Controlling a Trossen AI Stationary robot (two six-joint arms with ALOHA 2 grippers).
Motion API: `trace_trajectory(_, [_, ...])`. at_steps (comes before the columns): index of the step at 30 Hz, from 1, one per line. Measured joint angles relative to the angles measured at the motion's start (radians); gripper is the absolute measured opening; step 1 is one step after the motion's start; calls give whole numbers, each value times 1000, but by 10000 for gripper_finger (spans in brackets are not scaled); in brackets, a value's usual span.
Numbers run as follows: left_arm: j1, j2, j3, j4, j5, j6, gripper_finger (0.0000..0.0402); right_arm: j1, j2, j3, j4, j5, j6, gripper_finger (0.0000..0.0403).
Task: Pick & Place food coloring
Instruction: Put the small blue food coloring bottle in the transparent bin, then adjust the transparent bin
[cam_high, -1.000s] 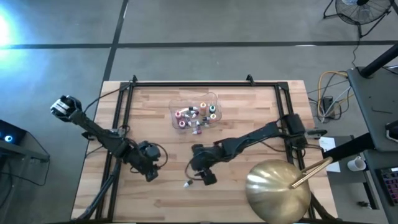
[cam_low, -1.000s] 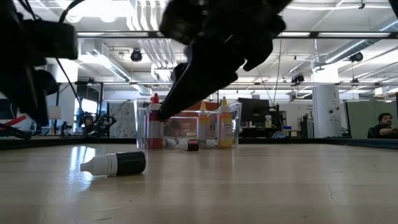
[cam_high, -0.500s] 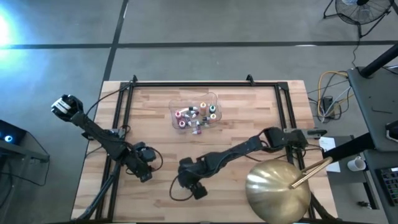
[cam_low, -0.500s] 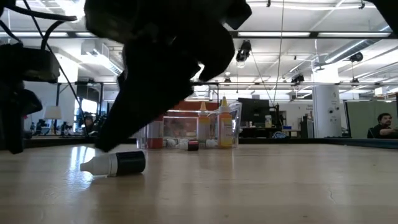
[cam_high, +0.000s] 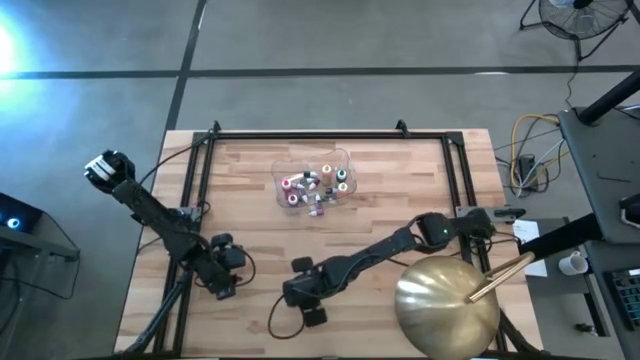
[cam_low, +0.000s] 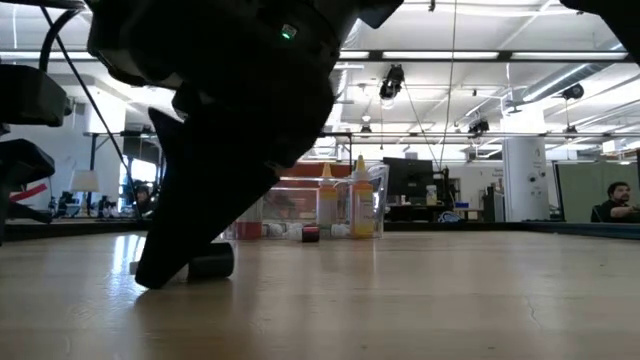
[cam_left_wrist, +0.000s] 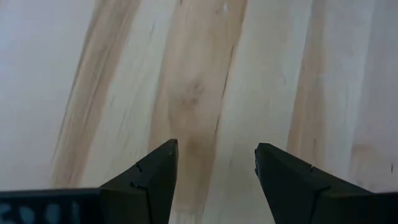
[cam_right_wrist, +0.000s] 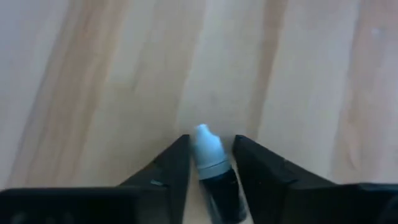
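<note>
Pale wooden planks are forming the bench (cam_high: 420, 180), standing on a grey concrete floor (cam_high: 300, 40); ceiling lights and desks are showing in the room behind. Near the front edge, the right claw (cam_right_wrist: 210, 152) is reaching down with its fingers parted around a lying dark food coloring bottle (cam_right_wrist: 214, 171) (white cap outward). Near the left edge, the left claw (cam_left_wrist: 214, 163) is hanging open, holding nothing. More bottles are sitting in a clear tub (cam_high: 313, 180) toward the back edge.

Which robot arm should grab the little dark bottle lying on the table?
The right one. Its claw is already down around the little dark bottle, one finger on each side, not yet squeezing. The left claw is open over bare wood off to the side, with nothing between its fingers.
</note>
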Motion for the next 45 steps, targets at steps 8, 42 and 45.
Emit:
trace_trajectory(8, [-13,0,0,-2,0,-2,188,-39,-18,25,-72,264,194,48])
trace_trajectory(42, [-13,0,0,16,-99,-47,188,-363,-532,147,-504,321,387,171])
trace_trajectory(45, [-12,0,0,24,-145,-45,188,-302,-525,64,-579,268,440,169])
